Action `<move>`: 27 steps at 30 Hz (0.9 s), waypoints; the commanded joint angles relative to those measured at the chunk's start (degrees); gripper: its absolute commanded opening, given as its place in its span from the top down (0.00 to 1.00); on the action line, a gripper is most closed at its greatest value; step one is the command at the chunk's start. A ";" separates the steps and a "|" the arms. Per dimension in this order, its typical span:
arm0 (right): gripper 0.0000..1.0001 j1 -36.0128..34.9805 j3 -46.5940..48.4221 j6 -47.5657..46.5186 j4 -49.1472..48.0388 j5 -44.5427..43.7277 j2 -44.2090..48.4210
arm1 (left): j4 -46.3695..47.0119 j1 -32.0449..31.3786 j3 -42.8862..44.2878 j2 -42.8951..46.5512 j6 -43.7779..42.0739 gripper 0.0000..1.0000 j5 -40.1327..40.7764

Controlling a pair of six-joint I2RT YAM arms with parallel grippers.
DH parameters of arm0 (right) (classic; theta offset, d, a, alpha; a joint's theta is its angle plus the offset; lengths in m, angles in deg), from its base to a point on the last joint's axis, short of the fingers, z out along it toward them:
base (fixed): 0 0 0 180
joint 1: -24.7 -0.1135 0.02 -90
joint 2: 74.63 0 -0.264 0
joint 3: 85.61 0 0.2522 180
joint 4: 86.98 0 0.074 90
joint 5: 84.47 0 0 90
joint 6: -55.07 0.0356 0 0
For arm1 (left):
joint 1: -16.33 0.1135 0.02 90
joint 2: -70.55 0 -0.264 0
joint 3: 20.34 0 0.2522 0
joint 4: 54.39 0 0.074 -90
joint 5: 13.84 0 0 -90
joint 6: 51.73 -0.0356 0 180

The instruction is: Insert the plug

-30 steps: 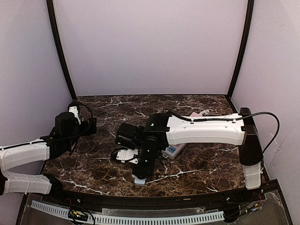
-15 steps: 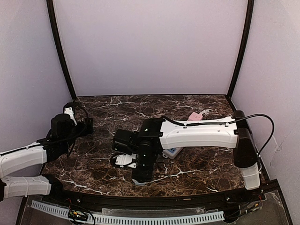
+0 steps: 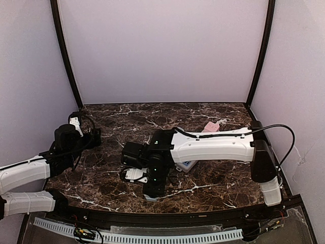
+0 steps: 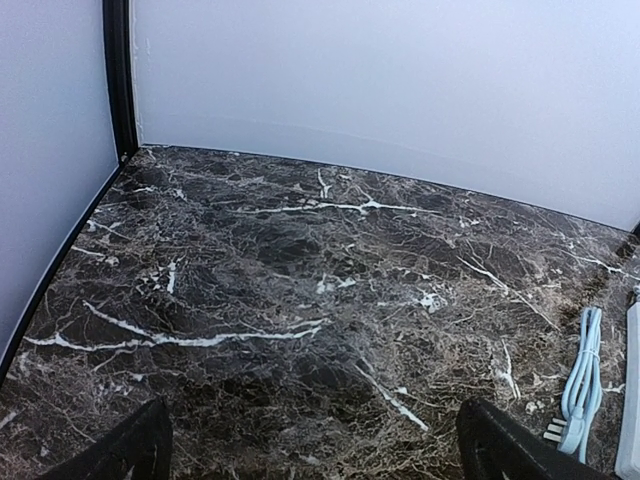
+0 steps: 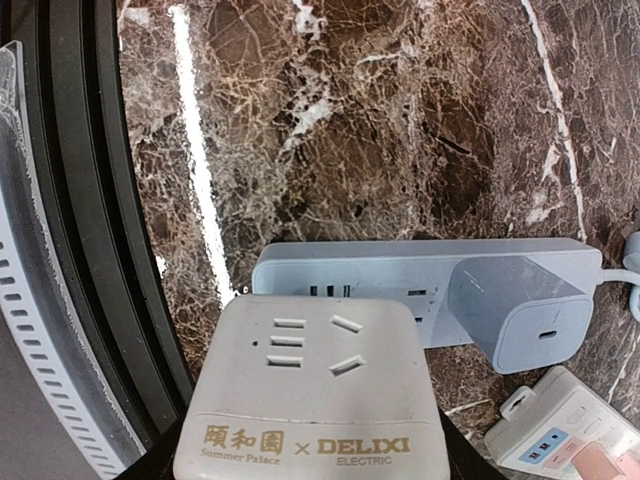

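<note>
The white DELIXI adapter [image 5: 310, 385] is clamped by the right gripper [image 3: 133, 172] over the power strip's [image 5: 350, 270] free sockets, beside the seated charger [image 5: 515, 310]. It should be squared to the slots, then pressed straight. The left gripper [image 4: 315, 450] is seen spread wide, empty.

Table [image 3: 117, 119]: dark marble, white veins.
Near front edge: 1 pale blue power strip [image 5: 330, 265].
Far right: 1 pink plug adapter.

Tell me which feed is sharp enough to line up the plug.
Right wrist: sharp, evenly lit, lettering legible on the white adapter, slots crisp on the power strip. Top external: dim, the right arm hides most of it. Left wrist: softer, shows no sockets.
</note>
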 commanded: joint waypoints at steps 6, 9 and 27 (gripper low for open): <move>1.00 0.24 1.83 0.09 0.81 -1.17 -1.41 | 0.15 0.49 -1.02 0.96 -0.21 0.01 -0.84; 1.00 0.39 1.50 0.01 0.79 -1.12 -1.44 | 0.16 0.49 -1.07 0.87 -0.22 0.01 -0.86; 1.00 1.55 0.06 0.63 1.00 -1.96 -2.70 | 0.49 0.49 -1.11 0.79 -0.37 0.01 -1.05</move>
